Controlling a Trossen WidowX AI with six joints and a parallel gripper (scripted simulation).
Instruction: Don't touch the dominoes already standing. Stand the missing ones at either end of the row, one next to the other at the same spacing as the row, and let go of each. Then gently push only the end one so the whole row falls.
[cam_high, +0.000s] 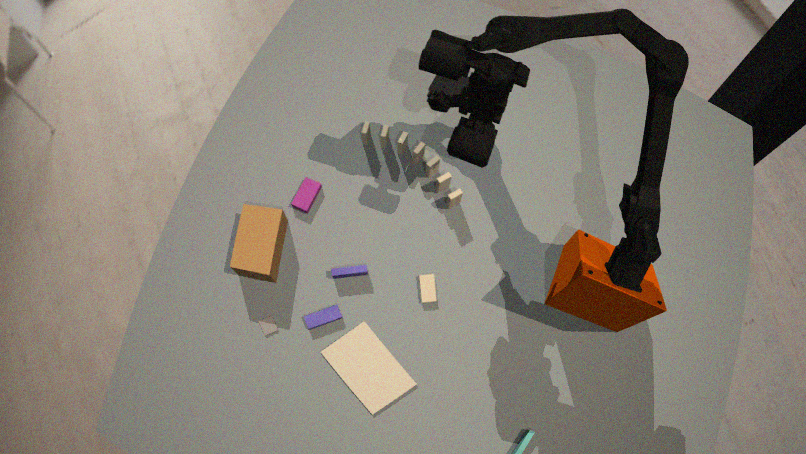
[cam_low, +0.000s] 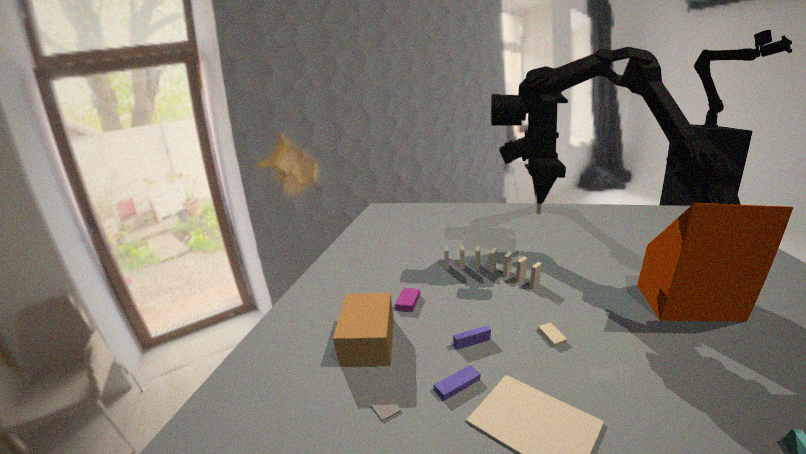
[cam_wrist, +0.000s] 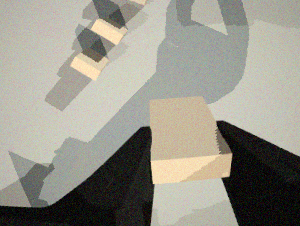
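Note:
My gripper is shut on a cream domino and holds it upright, well above the table. It hangs beyond the near-right end of the curved row of several standing cream dominoes, clear of them. In the top view the gripper hides the held domino. A second loose cream domino lies flat on the grey table, nearer the front.
A tan box, a magenta block, two purple blocks and a flat cream board lie in front of the row. The orange arm base stands at the right.

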